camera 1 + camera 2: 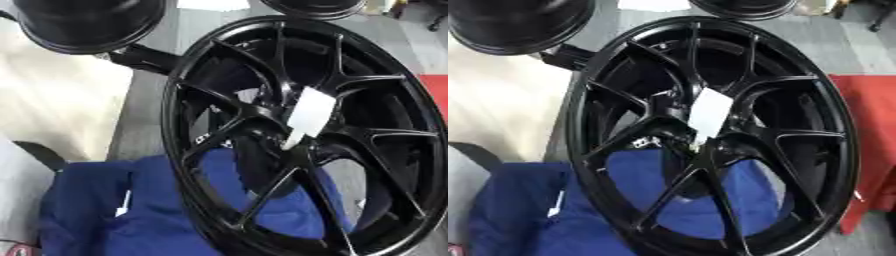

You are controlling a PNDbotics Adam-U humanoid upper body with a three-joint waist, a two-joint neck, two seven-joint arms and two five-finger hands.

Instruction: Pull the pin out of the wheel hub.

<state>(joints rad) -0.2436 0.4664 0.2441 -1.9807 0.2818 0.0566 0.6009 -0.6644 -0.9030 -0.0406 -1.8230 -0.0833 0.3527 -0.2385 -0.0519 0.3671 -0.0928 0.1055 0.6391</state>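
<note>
Black spoked wheel hub (710, 135) fills the view, tilted, above blue cloth (131, 215). White tapered pin (308, 116) sticks out at the hub's centre, point down. Red cloth (872, 150) at the hub's right edge. No robot hand visible, fingers' state can't be told.

The wheel hub (350, 125) is gloss black with thin paired spokes radiating from a central boss. It stands tilted, its face toward the camera, filling the view's centre and right. The pin (308, 116) is white, flat-headed and tapering toward 7 o'clock, seated at the boss.
</note>
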